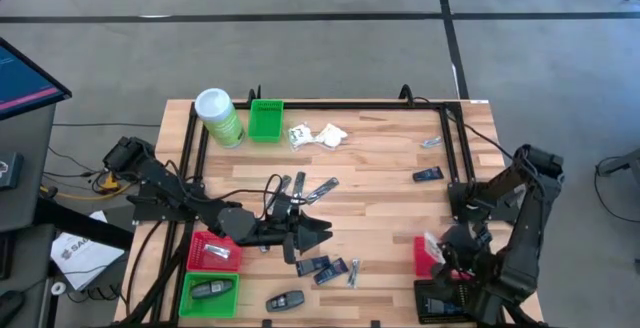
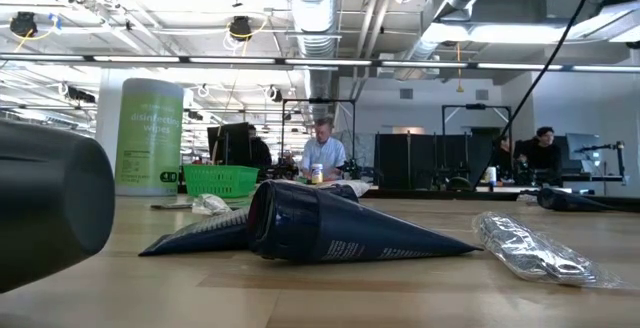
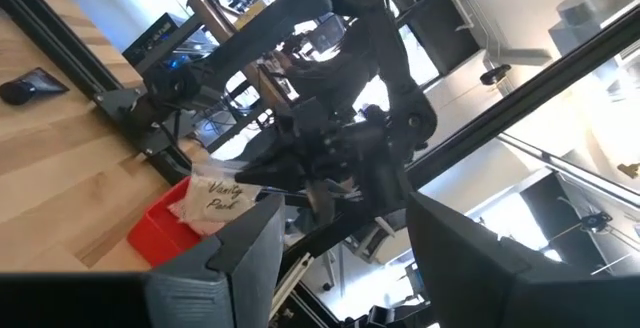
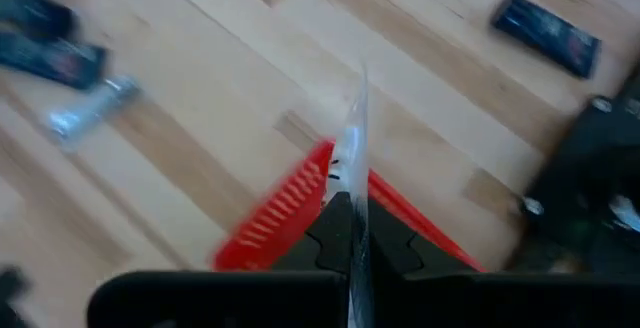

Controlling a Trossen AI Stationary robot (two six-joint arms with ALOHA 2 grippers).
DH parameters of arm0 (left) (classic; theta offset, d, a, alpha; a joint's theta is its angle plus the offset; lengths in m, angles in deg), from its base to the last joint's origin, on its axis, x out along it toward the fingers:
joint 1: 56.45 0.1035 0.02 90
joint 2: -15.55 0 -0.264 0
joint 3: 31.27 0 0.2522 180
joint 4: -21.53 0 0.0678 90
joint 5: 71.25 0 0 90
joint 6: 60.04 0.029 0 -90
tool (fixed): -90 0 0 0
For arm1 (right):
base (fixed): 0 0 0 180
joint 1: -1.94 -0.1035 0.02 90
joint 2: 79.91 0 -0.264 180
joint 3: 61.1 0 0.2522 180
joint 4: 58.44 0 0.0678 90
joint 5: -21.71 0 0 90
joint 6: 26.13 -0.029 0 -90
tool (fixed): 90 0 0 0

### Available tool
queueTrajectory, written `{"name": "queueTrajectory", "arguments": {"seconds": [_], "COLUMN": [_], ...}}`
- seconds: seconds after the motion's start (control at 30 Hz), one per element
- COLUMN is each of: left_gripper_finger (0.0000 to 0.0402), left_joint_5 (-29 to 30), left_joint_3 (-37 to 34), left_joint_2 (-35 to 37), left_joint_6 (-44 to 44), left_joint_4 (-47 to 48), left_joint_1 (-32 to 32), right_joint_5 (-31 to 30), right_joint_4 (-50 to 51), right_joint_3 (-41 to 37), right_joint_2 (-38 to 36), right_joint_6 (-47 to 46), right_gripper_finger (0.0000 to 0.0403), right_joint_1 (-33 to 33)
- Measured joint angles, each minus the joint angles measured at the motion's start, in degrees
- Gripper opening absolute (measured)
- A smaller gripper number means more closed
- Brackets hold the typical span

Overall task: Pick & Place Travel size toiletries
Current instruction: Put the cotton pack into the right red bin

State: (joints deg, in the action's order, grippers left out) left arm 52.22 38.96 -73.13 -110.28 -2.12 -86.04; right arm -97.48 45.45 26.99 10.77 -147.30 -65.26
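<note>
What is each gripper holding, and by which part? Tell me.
The right gripper is shut on a thin clear packet, pinched at one end, above the red bin. The left gripper is open, holding nothing.

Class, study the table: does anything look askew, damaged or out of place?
Nothing looks damaged or spilled. The toiletries lie scattered loose across the table, some crossing each other, as sorting work would leave them. The right gripper is shut on a thin clear sachet above a red bin.

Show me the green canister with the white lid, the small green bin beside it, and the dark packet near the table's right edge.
green canister [image 1: 222, 123], high view, on its green side below the lid.
small green bin [image 1: 266, 119], high view, on its inside floor.
dark packet [image 1: 427, 175], high view, on its middle.
</note>
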Motion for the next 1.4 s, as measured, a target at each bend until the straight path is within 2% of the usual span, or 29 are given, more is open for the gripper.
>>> {"name": "queueTrajectory", "arguments": {"seconds": [0.13, 0.43, 0.6, 1.03, 1.17, 1.4], "left_gripper_finger": [0.0205, 0.0205, 0.0205, 0.0205, 0.0205, 0.0205], "left_joint_5": [0.0, -0.1, -0.2, -0.2, 0.0, 0.0], "left_joint_3": [0.0, 0.0, 0.0, 0.0, 0.0, 0.0], "left_joint_2": [0.0, 0.0, 0.0, 0.0, 0.0, 0.0], "left_joint_6": [-0.2, -1.6, -2.5, -2.3, -1.5, -0.6], "left_joint_4": [0.0, 0.0, 0.0, 0.0, 0.0, 0.1], "left_joint_1": [0.0, 0.0, 0.0, 0.0, 0.0, 0.0], "right_joint_5": [3.6, 6.8, 11.5, 14.7, 14.7, 14.3], "right_joint_4": [0.0, -0.1, -0.1, -1.3, -1.3, -0.1], "right_joint_3": [-1.3, -1.3, -1.3, -1.2, -0.1, 2.5], "right_joint_2": [2.1, 11.5, 16.0, 17.4, 17.3, 17.0], "right_joint_6": [-0.5, -1.3, -1.4, -1.9, -1.7, -1.3], "right_gripper_finger": [0.0000, 0.0000, 0.0000, 0.0001, 0.0021, 0.0095], "right_joint_1": [-1.3, -2.1, -2.3, -4.1, -4.5, -5.5]}}
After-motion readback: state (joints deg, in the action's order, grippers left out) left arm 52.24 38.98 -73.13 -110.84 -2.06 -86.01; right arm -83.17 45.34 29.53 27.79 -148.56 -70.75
